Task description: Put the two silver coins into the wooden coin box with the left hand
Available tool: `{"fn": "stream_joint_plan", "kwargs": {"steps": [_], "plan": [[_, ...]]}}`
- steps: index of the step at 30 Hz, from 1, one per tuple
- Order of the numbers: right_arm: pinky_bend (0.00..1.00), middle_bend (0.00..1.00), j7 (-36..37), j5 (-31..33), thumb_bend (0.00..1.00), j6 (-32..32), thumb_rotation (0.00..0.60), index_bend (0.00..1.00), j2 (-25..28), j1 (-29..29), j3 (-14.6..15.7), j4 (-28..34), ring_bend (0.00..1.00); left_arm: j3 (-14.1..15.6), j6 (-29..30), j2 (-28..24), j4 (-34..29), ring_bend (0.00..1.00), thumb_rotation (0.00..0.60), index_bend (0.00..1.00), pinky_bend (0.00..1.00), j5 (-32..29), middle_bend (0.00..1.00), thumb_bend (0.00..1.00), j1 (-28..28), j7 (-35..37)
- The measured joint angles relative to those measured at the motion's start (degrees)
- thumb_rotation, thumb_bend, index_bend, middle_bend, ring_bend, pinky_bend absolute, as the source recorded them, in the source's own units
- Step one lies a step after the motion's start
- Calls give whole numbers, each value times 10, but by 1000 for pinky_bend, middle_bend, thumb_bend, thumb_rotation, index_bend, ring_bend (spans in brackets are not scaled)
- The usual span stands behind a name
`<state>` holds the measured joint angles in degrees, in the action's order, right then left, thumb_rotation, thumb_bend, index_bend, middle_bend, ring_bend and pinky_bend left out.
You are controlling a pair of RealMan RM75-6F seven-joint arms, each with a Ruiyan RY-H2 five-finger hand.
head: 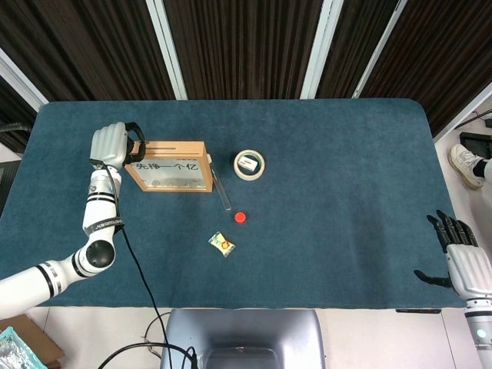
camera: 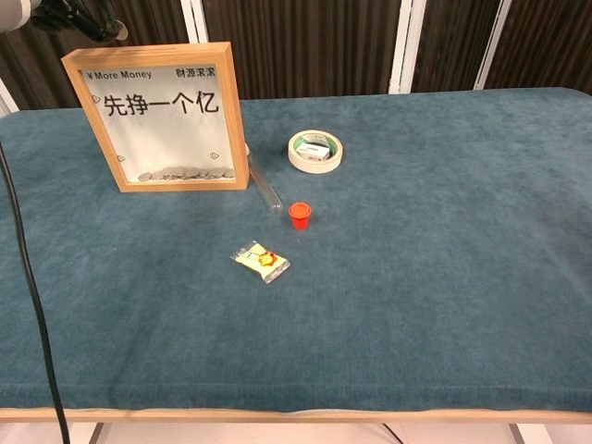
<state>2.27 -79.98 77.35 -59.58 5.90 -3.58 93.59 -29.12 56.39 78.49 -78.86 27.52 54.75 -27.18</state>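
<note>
The wooden coin box point(head: 169, 166) stands upright at the table's left, with its glass front point(camera: 162, 120) facing me and a slot along its top edge. Several silver coins point(camera: 180, 173) lie piled inside at the bottom. My left hand point(head: 114, 146) hovers at the box's top left corner, and its dark fingers point(head: 137, 141) curl toward the slot end. In the chest view only those fingers and part of the white hand show, above the frame. Whether they pinch a coin is hidden. No loose coin shows on the cloth. My right hand point(head: 461, 257) hovers at the front right edge, fingers spread, holding nothing.
A clear tube point(head: 222, 190) lies just right of the box. A tape roll point(head: 249, 164) with a small item inside sits behind a red cap point(head: 241, 217). A yellow candy wrapper point(head: 222, 244) lies nearer the front. A black cable point(camera: 28, 277) hangs from the left arm.
</note>
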Motion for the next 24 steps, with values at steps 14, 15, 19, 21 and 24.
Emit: {"fn": "stream_joint_plan", "kwargs": {"steps": [14,15,19,21,24], "plan": [[0,0,15,-5,147,4,600,0,6,-2,0,0,0,18,16,12,-5,1000,600,686,1000,-14,1000,520,15,-2],[0,0,15,-5,147,4,600,0,6,-2,0,0,0,18,18,13,-5,1000,600,685,1000,-14,1000,520,17,-2],[0,0,18,-6,147,5,600,0,7,-3,-1,0,0,20,24,16,-7,1000,600,685,1000,-13,1000,519,21,-2],[0,0,18,-6,147,6,600,0,7,-3,0,0,0,21,26,19,-6,1000,600,685,1000,-15,1000,518,23,-3],[0,0,19,-7,147,6,600,0,8,-4,0,0,0,23,24,22,-3,1000,600,684,1000,-17,1000,518,26,-3]]}}
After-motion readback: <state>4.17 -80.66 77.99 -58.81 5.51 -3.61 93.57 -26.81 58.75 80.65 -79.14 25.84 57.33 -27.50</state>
